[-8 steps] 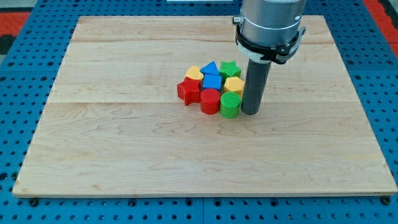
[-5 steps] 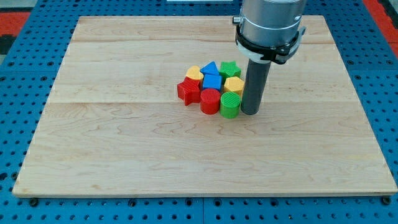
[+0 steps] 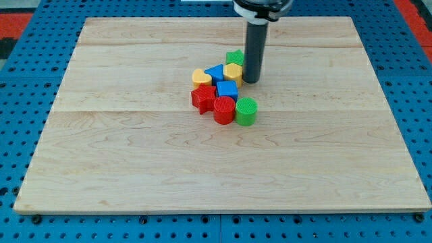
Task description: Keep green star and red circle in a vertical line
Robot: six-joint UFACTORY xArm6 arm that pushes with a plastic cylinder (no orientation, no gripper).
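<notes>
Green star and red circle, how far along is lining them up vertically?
Looks partly done: the green star sits toward the view's top, the red circle below it, slightly to the view's left. In hand: my tip stands just right of the star and yellow block. Left: closing that small sideways offset.

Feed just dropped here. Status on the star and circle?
My tip beside green star block, at its right. Red circle block lower, slightly left. Blue cube, yellow block between them.

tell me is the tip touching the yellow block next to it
Cannot tell. In the camera view my tip sits right against the yellow block with no visible gap, but the rod overlaps its edge, so contact isn't plain.
</notes>
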